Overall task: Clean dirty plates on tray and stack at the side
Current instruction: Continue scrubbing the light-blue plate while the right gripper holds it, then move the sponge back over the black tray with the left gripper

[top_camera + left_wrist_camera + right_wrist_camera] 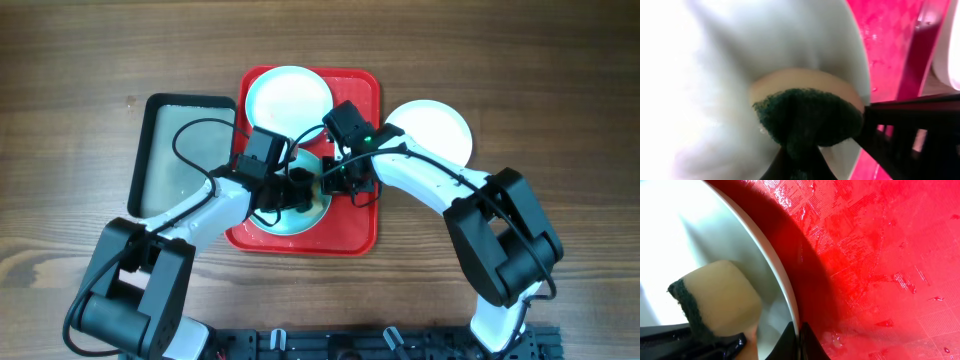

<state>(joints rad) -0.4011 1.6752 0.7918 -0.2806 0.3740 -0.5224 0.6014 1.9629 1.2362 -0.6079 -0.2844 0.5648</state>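
Observation:
On the red tray point(360, 225) the near plate point(310, 222) lies under both grippers. My left gripper point(292, 190) is shut on a tan sponge with a green scouring face point(810, 115), and the sponge presses on the plate's white inside point(790, 45). My right gripper point(345, 183) is shut on that plate's right rim point(790, 300), one finger inside and one outside point(797, 342). A second plate point(290, 95) rests at the tray's far end. A third plate point(430, 130) sits on the table to the right of the tray.
A dark grey metal tray point(150, 150) lies on the wooden table left of the red one. The red tray's textured floor point(880, 255) is wet with droplets. The right gripper's black fingers point(910, 130) cross the left wrist view beside the sponge.

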